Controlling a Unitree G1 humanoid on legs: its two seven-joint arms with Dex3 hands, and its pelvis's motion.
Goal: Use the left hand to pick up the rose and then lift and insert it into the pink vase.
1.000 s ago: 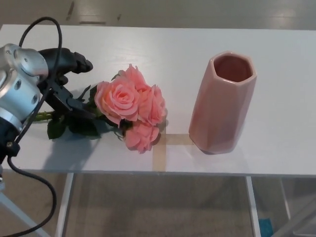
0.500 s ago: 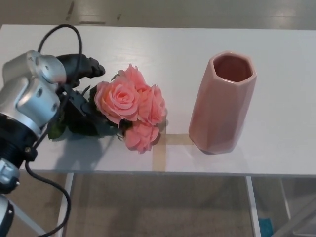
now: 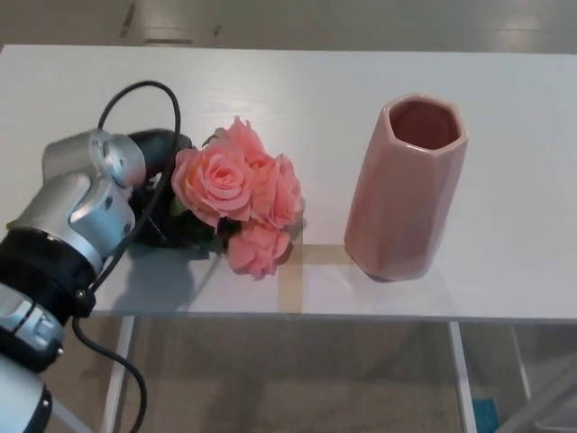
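left hand above the rose stems, grip not visible

left hand (image 3: 155,180) is held up over the table (image 3: 297,90) right behind the rose (image 3: 236,194) blooms, over the stem and leaf area. silver wrist housing covers most of it, only black bits show at the top and under the wrist. can't tell if its fingers are spread or closed on the stems. black cable loops up over the wrist.

rose lies flat on the table, a bunch of pink blooms, heads pointing toward the pink vase (image 3: 407,185). lowest bloom is near the front table edge, next to a strip of tan tape (image 3: 291,271) that runs to that edge. dark leaves are just visible between wrist and blooms.

pink vase stands upright, mouth open and facing up, nothing in it that i can see. clear gap of bare table between blooms and vase. its base is close to the front edge.

open table behind and to the right of the vase, and all along the back. right hand not in view.
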